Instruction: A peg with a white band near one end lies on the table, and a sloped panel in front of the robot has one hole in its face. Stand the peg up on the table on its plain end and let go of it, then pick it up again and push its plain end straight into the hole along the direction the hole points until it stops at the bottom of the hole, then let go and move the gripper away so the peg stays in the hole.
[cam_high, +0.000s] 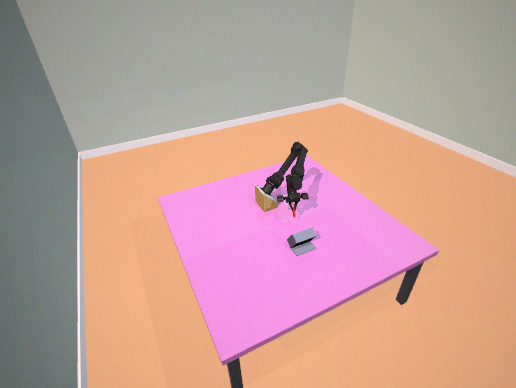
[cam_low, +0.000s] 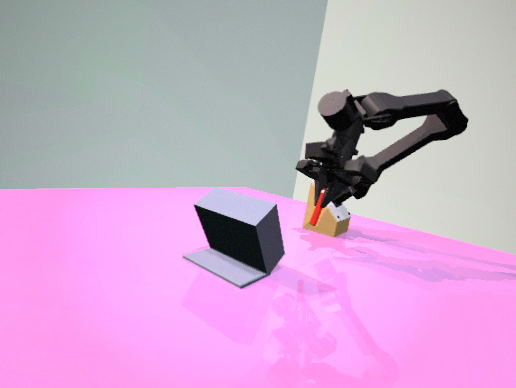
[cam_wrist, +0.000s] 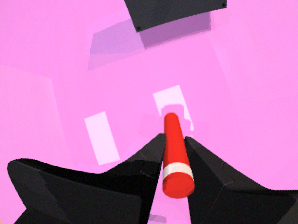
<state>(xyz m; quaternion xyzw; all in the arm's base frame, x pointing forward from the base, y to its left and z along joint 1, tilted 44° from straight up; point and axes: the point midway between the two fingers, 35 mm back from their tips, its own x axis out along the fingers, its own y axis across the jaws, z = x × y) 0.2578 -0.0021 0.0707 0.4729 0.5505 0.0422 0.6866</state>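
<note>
A red peg (cam_high: 294, 212) (cam_low: 317, 212) (cam_wrist: 177, 154) is clamped in my gripper (cam_high: 293, 204) (cam_low: 320, 202) (cam_wrist: 173, 140), which is shut on it. Its white-banded end is up towards the wrist camera and its plain end points down, leaning somewhat in the exterior view. The peg appears to be above the table, between the arm and the panel. The grey sloped panel block (cam_high: 302, 236) (cam_low: 270, 239) stands apart from the peg, with a thin foot plate on the table. A dark part of it (cam_wrist: 177, 12) shows at the wrist view's top edge. Its hole is not visible.
A tan wedge-shaped mount (cam_high: 264, 199) (cam_low: 330, 226) with a pale sloped plate is at the robot's base, behind the gripper. The pink table (cam_high: 240, 295) (cam_low: 100, 310) (cam_wrist: 40, 120) carries shadows and reflections, including pale patches in the wrist view.
</note>
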